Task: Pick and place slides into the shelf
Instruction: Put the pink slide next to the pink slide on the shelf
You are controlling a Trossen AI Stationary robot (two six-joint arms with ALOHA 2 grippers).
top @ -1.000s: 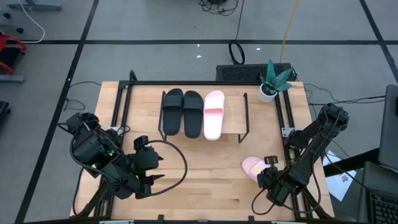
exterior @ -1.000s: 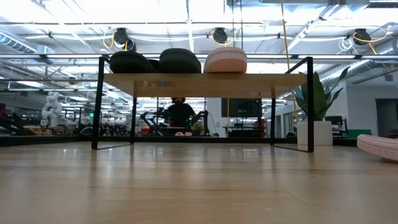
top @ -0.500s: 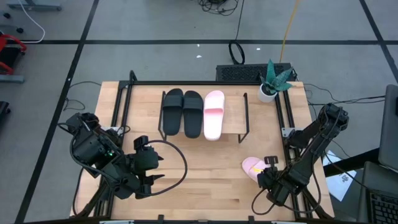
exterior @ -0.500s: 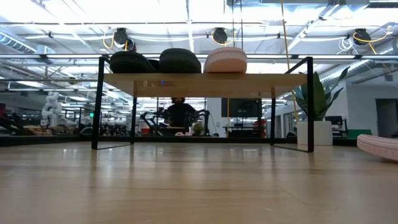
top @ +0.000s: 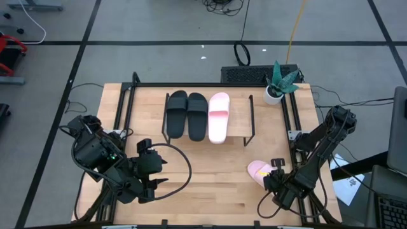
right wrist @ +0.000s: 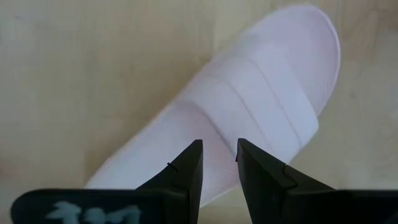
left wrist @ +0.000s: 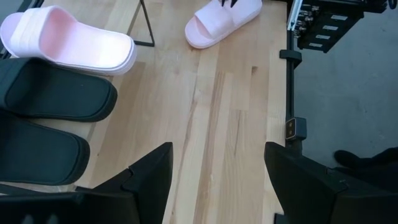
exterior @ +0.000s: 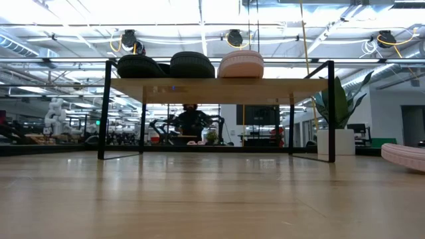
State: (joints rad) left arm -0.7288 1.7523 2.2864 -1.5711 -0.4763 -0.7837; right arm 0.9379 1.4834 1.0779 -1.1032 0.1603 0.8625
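Observation:
The shelf (top: 238, 117) stands at the table's far middle. On its plank lie two black slides (top: 187, 114) and one pink slide (top: 219, 116), also seen from the low view (exterior: 240, 65). A second pink slide (top: 256, 169) lies sole down on the table at the near right. My right gripper (top: 271, 175) points down right over it, and its fingers (right wrist: 186, 171) stand a narrow gap apart above the footbed (right wrist: 186, 118). My left gripper (top: 156, 175) waits open at the near left, holding nothing. My right gripper (right wrist: 219, 149) stands from above over the pink slide's footbed, behind the strap (right wrist: 273, 93). I cannot tell whether its fingertips touch the slide. The slide lies flat on the table.
A potted plant (top: 278, 81) stands at the far right corner beside the shelf. The shelf's right end has bare plank next to the pink slide. Black frame rails (top: 294, 121) run along the table's sides. Bare tabletop (top: 210, 172) lies between the two grippers.

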